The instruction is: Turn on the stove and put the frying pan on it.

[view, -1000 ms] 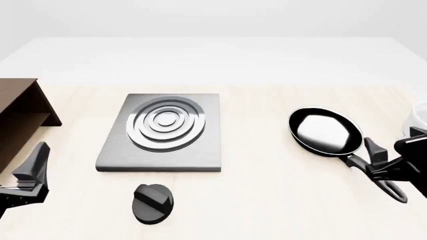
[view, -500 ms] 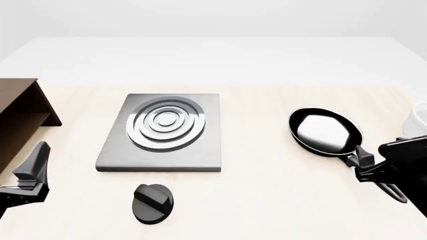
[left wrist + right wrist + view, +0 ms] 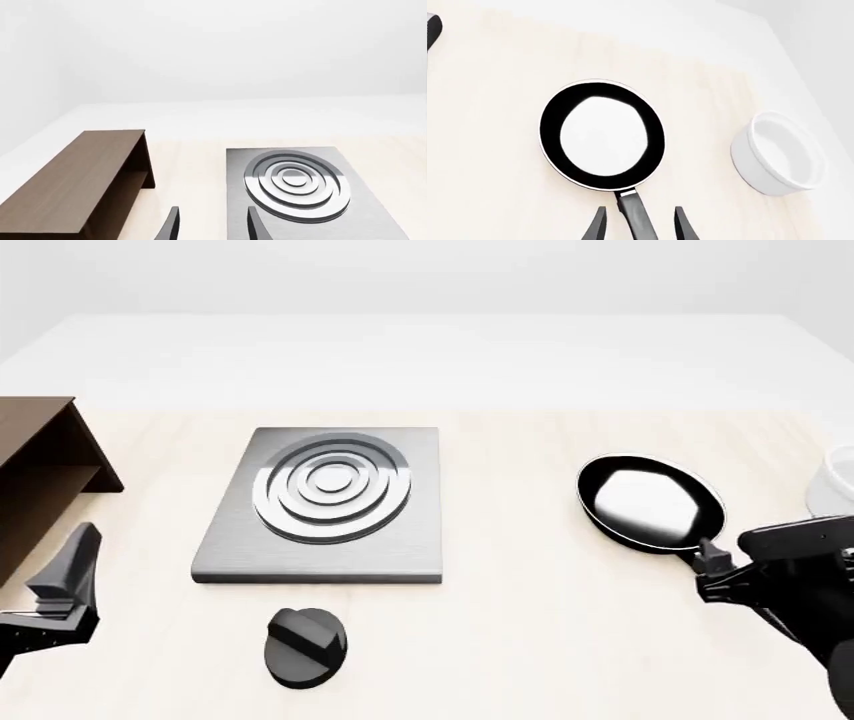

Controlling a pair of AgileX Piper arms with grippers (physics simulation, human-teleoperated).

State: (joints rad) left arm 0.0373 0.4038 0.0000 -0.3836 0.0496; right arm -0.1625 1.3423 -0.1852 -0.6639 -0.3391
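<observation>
The stove (image 3: 327, 505) is a flat grey slab with silver rings, lying left of centre; its black knob (image 3: 304, 643) sits apart on the table in front of it. On the right lies the frying pan (image 3: 650, 502), its handle running toward the near right. My right gripper (image 3: 710, 575) hangs over that handle. In the right wrist view the handle (image 3: 635, 215) passes between the two spread fingers of the right gripper (image 3: 639, 227), which is open. My left gripper (image 3: 64, 585) is open at the near left, empty, with the stove (image 3: 300, 185) ahead of it.
A brown wooden cabinet (image 3: 34, 480) stands at the left edge, close to the left gripper, and shows in the left wrist view as the cabinet (image 3: 80, 180). A white bowl (image 3: 838, 480) sits at the far right, just beyond the pan; the bowl (image 3: 777, 155) is upright.
My right gripper has moved left and lower along the pan's handle, toward the pan. The pan, the stove, the knob and the left arm have not moved.
</observation>
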